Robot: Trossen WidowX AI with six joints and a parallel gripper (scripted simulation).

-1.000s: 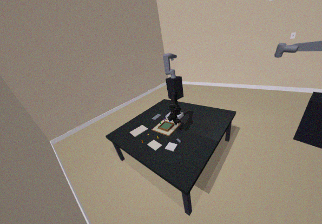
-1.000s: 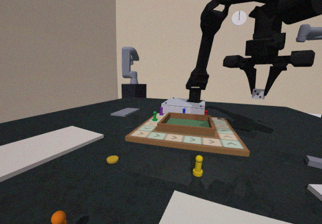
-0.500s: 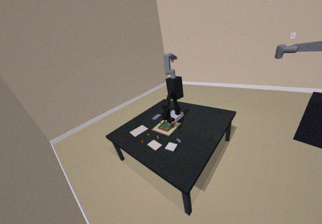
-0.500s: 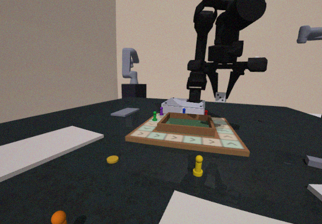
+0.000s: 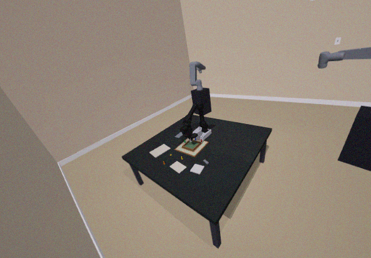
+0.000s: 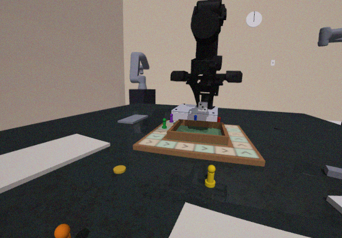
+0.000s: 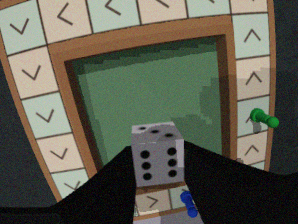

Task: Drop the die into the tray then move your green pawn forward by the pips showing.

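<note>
Holding the die (image 7: 157, 153) over the tray (image 7: 80, 76), our pincer (image 7: 157, 183) is clamped on its two side faces, the cube pinched between the dark fingers above the near end of the green floor. We judge the die to be light, hard and rigid, with smooth faces that could slip if the squeeze were off-centre; flat opposite faces are the right place to hold it, and that is where we have it. A small stiff cube like this should bounce and tumble on the tray floor once released, and the raised wooden walls look likely to contain it, though a drop near the edge could send it onto the track.

From the wrist view we read the board closely: arrows on the squares, a six-pip face turned toward the lens, the green pawn (image 7: 262, 119) on the right-hand column of squares and a blue pawn (image 7: 189, 203) partly hidden under our fingers. That view tells us nothing about height above the tray.

From the exterior view we see the die (image 6: 202, 106) hanging well above the tray rim (image 6: 197, 137), and the green pawn (image 6: 164, 123) at the far left corner with purple, blue and red pawns along the far edge. The yellow pawn (image 6: 210, 176) stands off the board on the table (image 6: 282, 149). The top view is too distant for any of this.
</note>
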